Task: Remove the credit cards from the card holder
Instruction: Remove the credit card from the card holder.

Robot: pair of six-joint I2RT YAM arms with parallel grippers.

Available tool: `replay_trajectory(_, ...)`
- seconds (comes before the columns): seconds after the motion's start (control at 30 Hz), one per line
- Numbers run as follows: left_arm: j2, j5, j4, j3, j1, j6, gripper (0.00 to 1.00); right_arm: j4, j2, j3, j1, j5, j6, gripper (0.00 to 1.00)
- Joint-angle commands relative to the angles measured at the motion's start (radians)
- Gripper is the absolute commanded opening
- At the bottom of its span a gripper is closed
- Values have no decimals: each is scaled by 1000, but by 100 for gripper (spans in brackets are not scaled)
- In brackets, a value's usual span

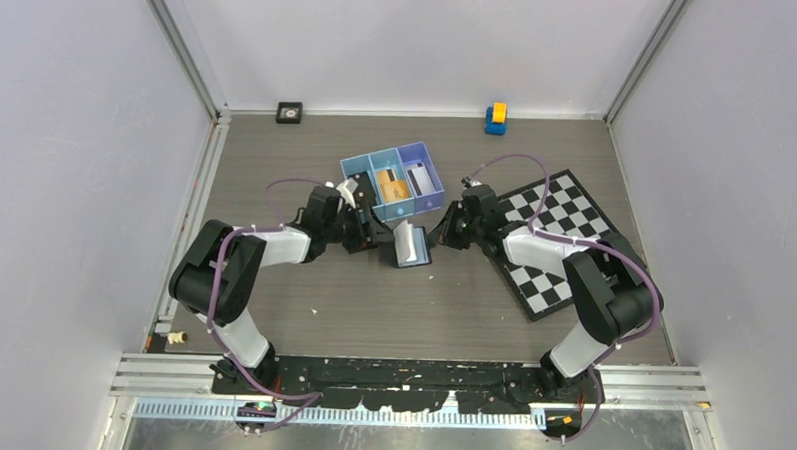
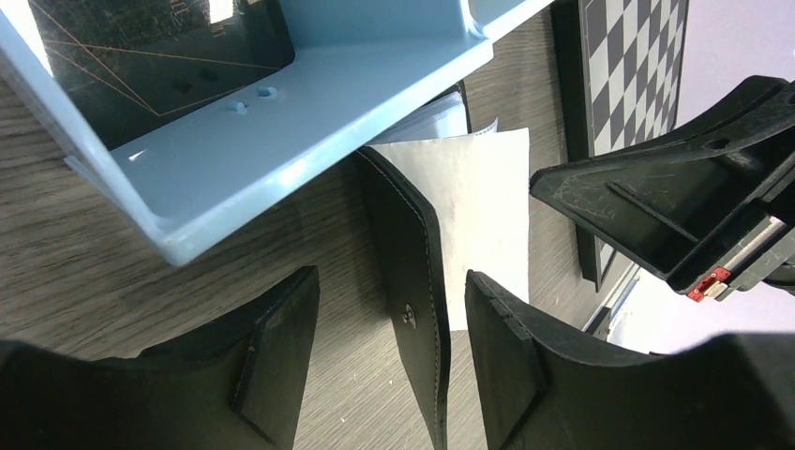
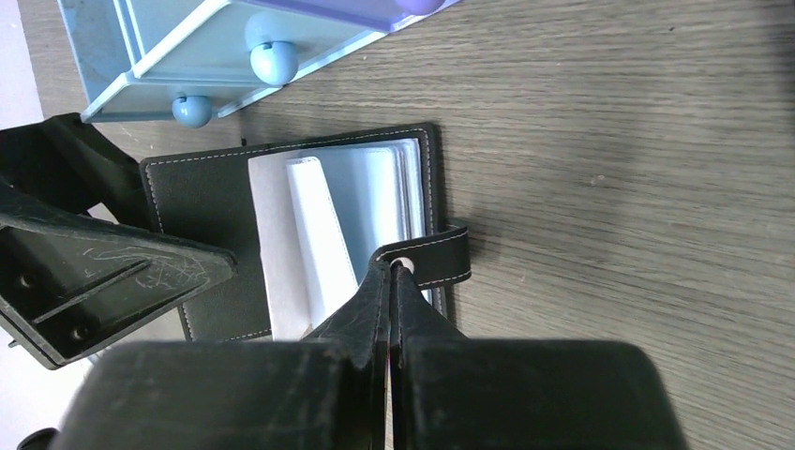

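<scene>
Left tool (image 2: 389,314), spread, is straddling the card holder (image 2: 417,272) while right tool (image 3: 394,270), pressed together, is risking slipping off its thin strap (image 3: 448,255).

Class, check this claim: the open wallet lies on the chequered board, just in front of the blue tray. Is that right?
No. The wallet lies on the wooden table, apart from the chequered board, not on it, as the top view shows. It is open, just in front of the blue tray.
</scene>
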Motion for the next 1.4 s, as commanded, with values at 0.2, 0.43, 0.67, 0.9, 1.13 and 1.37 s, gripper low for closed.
replay_trajectory(0.2, -101, 32, -11, 1, -2, 48, 61, 12, -101, 24, 19, 3, -59, 7)
replay_trajectory(0.43, -107, 41, -21, -2, -2, 55, 62, 20, -61, 49, 40, -50, -71, 21)
replay_trajectory(0.67, -90, 69, -7, 3, -2, 39, 63, -9, 16, 89, 51, -54, -73, 31)
replay_trajectory(0.9, -58, 91, 6, 12, -2, 28, 65, 27, 81, 101, 52, -127, -50, 43)
replay_trajectory(1.13, -33, 103, 1, 20, -2, 28, 65, 135, 115, 86, 56, -249, -3, 50)
replay_trajectory(1.37, -28, 110, 5, 20, -2, 21, 65, 192, 127, 83, 67, -304, 25, 49)
